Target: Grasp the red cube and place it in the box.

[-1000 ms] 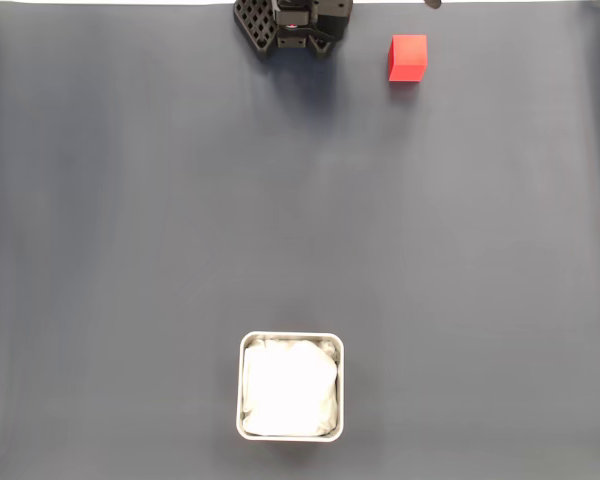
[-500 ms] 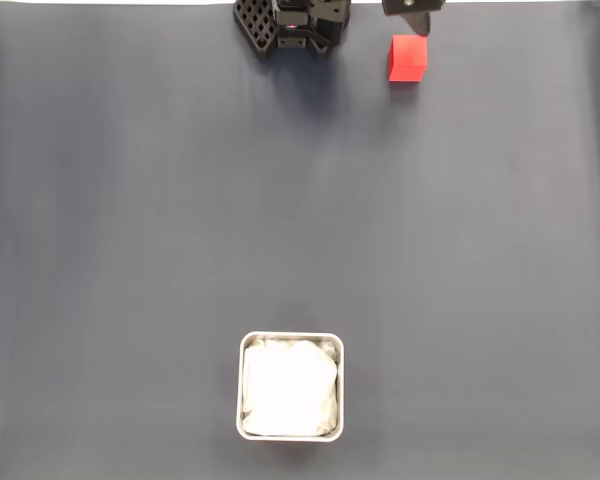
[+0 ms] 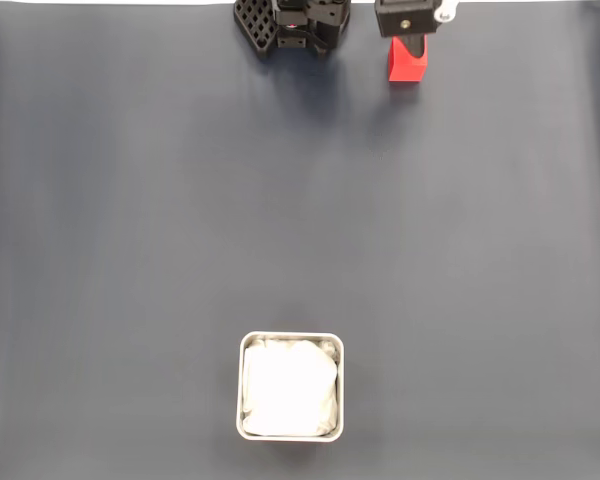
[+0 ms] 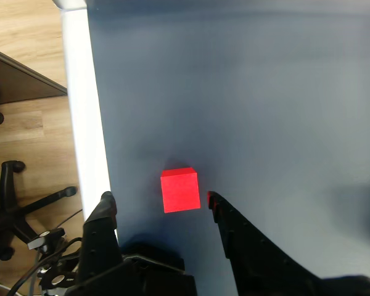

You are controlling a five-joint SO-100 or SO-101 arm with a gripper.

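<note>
Fixed view. We see the red cube (image 3: pixel 408 62) at the top edge of the dark table (image 3: pixel 300 220), right of centre and just right of the arm's black base (image 3: pixel 292 24). The gripper (image 3: pixel 411 30) now overlaps the cube's upper part; one second ago nothing stood over the cube, and half a second ago only a small part of the gripper showed above it. The cube itself has not shifted between these frames. The box (image 3: pixel 291 386) sits near the bottom edge, slightly left of centre, well apart from the cube, with only white padding inside.

Wrist view. We see the gripper (image 4: pixel 157 206) with its fingers spread apart and holding nothing. The red cube (image 4: pixel 180 190) rests on the table between the two fingertips. The right-hand fingertip (image 4: pixel 213 202) is just beside the cube's lower right corner; whether it touches cannot be determined. The left-hand fingertip (image 4: pixel 106 206) stands apart from the cube and lies over the white table edge (image 4: pixel 86 123). The cube is therefore off-centre in the opening, closer to the right-hand finger.

Assessment. We judge the approach to be nearly complete and the grasp not yet made. The next step calls for a further descent so that the fingers bracket the cube's sides, then closure. Because of the offset, the nearer finger may push the cube before both fingers bear on it.
</note>
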